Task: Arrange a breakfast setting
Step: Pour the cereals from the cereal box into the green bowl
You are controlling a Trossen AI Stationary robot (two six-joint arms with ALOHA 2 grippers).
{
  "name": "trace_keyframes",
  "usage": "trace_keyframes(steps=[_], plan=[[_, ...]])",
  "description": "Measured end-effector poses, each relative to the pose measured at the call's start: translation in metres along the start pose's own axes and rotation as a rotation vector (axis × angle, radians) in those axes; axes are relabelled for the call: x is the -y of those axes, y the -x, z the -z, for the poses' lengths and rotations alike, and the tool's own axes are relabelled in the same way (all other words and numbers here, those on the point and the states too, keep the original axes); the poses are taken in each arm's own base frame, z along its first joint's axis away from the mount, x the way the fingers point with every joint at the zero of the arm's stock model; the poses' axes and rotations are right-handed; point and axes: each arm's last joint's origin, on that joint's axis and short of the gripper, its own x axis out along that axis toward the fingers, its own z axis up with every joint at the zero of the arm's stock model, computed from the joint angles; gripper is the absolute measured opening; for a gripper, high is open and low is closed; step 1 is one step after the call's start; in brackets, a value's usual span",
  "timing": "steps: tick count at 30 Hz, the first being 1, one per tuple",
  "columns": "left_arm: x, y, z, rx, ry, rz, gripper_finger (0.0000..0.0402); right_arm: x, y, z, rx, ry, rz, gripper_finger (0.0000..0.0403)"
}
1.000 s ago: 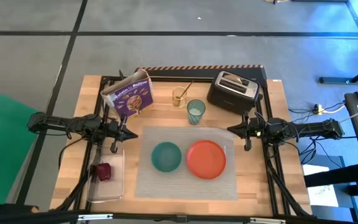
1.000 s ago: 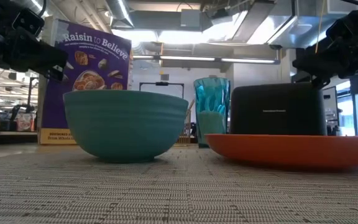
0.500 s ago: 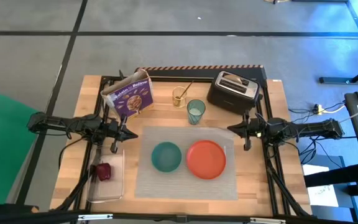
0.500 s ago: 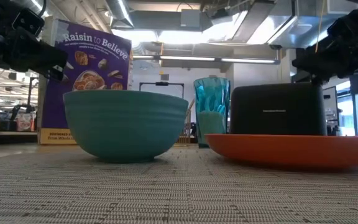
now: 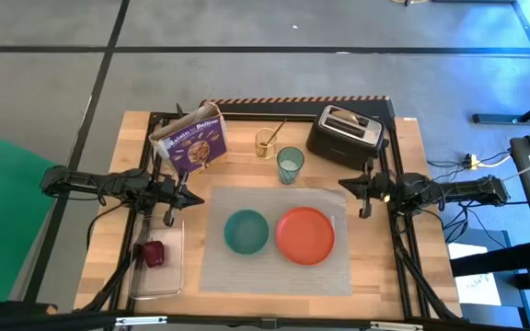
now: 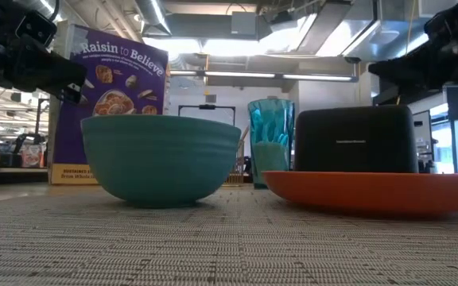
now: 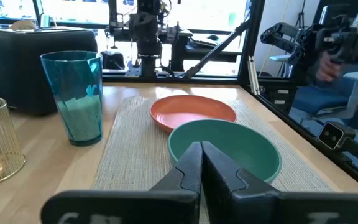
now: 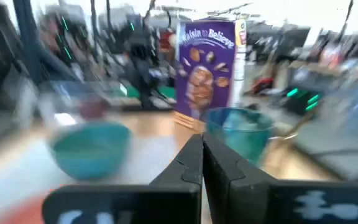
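Note:
The grey placemat [image 5: 274,241] lies at the table's middle. On it stand the teal bowl [image 5: 246,231] and, to its right, the orange-red plate [image 5: 305,235]. The translucent teal cup [image 5: 289,165] stands upright just beyond the mat. The gold spoon [image 5: 275,130] leans in a gold wire holder [image 5: 265,143]. The dark-red fruit [image 5: 152,253] lies in the clear tray [image 5: 159,267]. I cannot make out the bagel for sure. My left gripper [image 5: 199,197] is shut and empty, hovering at the mat's far left corner. My right gripper [image 5: 343,186] is shut and empty, above the mat's far right corner.
The black toaster [image 5: 345,135] stands at the far right, close behind my right gripper. A purple cereal box [image 5: 191,140] stands at the far left, behind my left gripper. Bare wood shows on the mat's right side and along the near edge.
My right gripper has risen a little and drawn slightly back toward the table's right and far side, still shut; its wrist view is blurred by the motion. My left gripper and all the objects have kept still.

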Motion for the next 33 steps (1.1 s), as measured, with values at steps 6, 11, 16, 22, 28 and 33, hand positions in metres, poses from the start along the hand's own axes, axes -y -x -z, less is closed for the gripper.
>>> trace_keyframes(steps=[6, 11, 16, 22, 28, 33], plan=[[0.0, 0.0, 0.0, 0.0, -0.001, 0.0, 0.0, 0.003, 0.001, -0.009, 0.114, -0.375, 0.077, 0.0001], [-0.001, 0.0, -0.005, 0.055, -0.065, -0.058, 0.0, 0.007, 0.003, -0.02, 0.258, -0.455, 0.195, 0.0001], [0.0, 0.002, -0.018, 0.193, 0.033, -0.028, 0.0, 0.009, 0.006, -0.03, 0.371, -0.518, 0.233, 0.0001], [0.001, 0.005, -0.031, 0.324, 0.383, 0.031, 0.0, 0.01, 0.008, -0.033, 0.433, -0.631, 0.254, 0.0001], [0.001, 0.011, -0.056, 0.399, 0.643, 0.029, 0.0, 0.01, 0.007, -0.04, 0.442, -0.671, 0.236, 0.0001], [0.004, 0.019, -0.098, 0.436, 0.658, 0.039, 0.0, 0.009, 0.003, -0.057, 0.446, -0.605, 0.257, 0.0023]])
